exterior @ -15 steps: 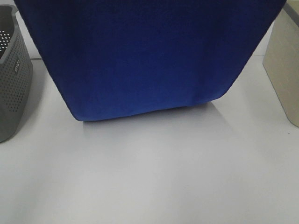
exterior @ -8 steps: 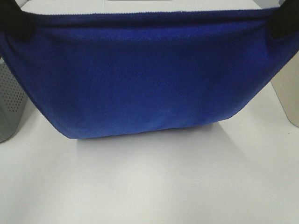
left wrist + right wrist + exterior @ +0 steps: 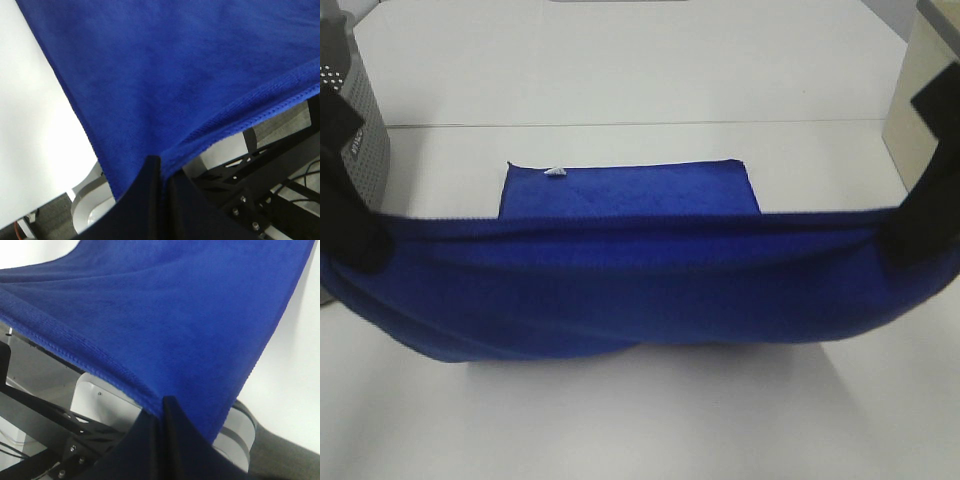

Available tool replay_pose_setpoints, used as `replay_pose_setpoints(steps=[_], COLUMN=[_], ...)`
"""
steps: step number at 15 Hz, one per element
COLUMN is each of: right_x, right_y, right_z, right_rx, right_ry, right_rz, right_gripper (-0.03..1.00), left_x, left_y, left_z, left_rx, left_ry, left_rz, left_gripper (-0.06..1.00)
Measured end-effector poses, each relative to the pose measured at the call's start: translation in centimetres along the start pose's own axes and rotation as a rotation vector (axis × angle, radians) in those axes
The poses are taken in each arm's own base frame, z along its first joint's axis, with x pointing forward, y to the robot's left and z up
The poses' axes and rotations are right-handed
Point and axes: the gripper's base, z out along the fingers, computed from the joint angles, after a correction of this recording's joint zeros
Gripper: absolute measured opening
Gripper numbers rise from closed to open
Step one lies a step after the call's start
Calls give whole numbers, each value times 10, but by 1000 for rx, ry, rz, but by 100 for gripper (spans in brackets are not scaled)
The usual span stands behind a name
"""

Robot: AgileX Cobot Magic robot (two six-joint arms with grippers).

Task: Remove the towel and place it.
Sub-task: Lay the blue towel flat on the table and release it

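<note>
The royal-blue towel (image 3: 640, 290) hangs stretched between my two grippers, with one end lying flat on the white table (image 3: 620, 80). That flat part (image 3: 630, 190) shows a small white tag (image 3: 555, 171) at its far left corner. My left gripper (image 3: 362, 248) is shut on the towel's left corner, and its black fingers pinch the hem (image 3: 160, 167) in the left wrist view. My right gripper (image 3: 908, 238) is shut on the right corner, with the cloth (image 3: 165, 315) spreading away from the pinch (image 3: 162, 407). The sagging middle hides the table beneath it.
A grey perforated basket (image 3: 362, 135) stands at the left edge, just behind my left arm. At the right edge is a beige container (image 3: 925, 95), next to my right arm. Bare white table lies behind and in front of the towel.
Both grippers have come down and nearer with the towel's top edge. The cloth filled the upper view before; now it sags low, and its far end with the tag shows flat on the table.
</note>
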Motion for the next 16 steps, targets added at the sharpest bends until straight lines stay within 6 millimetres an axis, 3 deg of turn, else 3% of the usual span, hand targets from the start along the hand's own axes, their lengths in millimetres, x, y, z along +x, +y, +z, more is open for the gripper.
replay_pose_setpoints(steps=[7, 12, 16], right_x=[37, 55, 59], right_y=[-16, -18, -25], right_z=[46, 65, 86], right_rx=[-49, -111, -130], right_ry=[198, 281, 394], right_rz=[108, 178, 228], right_gripper=[1, 1, 1], left_x=[52, 76, 78], left_y=[23, 34, 38], left_z=[62, 81, 89], left_rx=[87, 85, 78], left_ry=[180, 229, 240], left_rz=[-136, -190, -212], left_gripper=[0, 0, 0])
